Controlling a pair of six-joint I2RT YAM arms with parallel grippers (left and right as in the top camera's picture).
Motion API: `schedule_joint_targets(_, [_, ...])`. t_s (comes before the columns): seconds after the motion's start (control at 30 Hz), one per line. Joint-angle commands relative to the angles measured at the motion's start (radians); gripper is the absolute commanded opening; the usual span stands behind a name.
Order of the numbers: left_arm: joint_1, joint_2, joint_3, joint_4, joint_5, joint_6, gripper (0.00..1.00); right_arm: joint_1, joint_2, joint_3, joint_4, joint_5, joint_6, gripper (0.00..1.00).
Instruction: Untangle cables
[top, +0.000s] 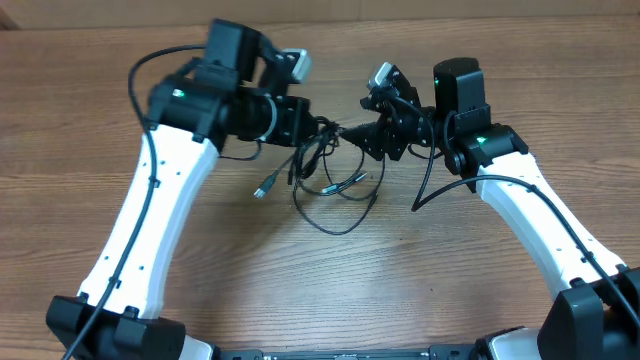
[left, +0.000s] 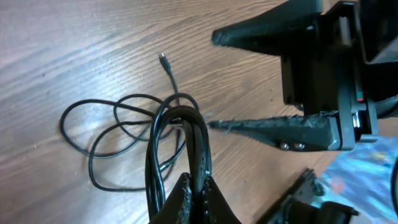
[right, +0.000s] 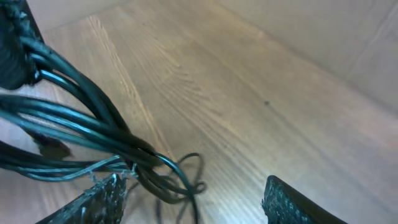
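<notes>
Cables (top: 330, 185), thin black plug-ended cords, hang looped above the brown wooden table (top: 400, 280) between the arms; left gripper (left: 196, 186) is clamped on the bundle, right gripper (right: 193, 186) gapes wide, empty. Take 1 strand beside the knot and pull sideways slowly

This looks like a robotics lab: a white-and-black left robot arm (top: 150, 220) and its twin, the right robot arm (top: 540, 215), stand at one edge of a wood-grain counter (top: 400, 290), with black wiring along both.
</notes>
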Motion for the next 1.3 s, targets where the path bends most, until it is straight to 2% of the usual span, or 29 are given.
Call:
schedule_joint_targets(0.0, [0.018,-0.004,0.002,-0.016,0.096,0.022,0.04,0.032,-0.036,0.02,0.014,0.007,-0.107,0.72])
schedule_joint_targets(0.17, [0.018,-0.004,0.002,-0.011,0.176,0.022,0.04,0.093,-0.037,0.02,0.014,0.017,-0.244,0.75])
schedule_joint_targets(0.5, [0.039,-0.004,0.002,-0.006,0.161,-0.032,0.04,0.12,-0.049,0.02,0.056,0.064,-0.248,0.72])
schedule_joint_targets(0.67, [0.053,-0.004,0.002,0.027,0.162,-0.155,0.04,0.12,-0.068,0.02,0.062,0.064,-0.248,0.69])
schedule_joint_targets(0.83, [0.053,-0.004,0.002,0.048,0.162,-0.334,0.04,0.12,-0.085,0.02,0.093,0.064,-0.248,0.68])
schedule_joint_targets(1.07, [0.053,-0.004,0.002,0.056,0.165,-0.478,0.04,0.12,-0.09,0.02,0.138,0.064,-0.248,0.68])
schedule_joint_targets(1.27, [0.053,-0.004,0.002,0.064,0.166,-0.549,0.04,0.123,-0.09,0.02,0.157,0.064,-0.248,0.58])
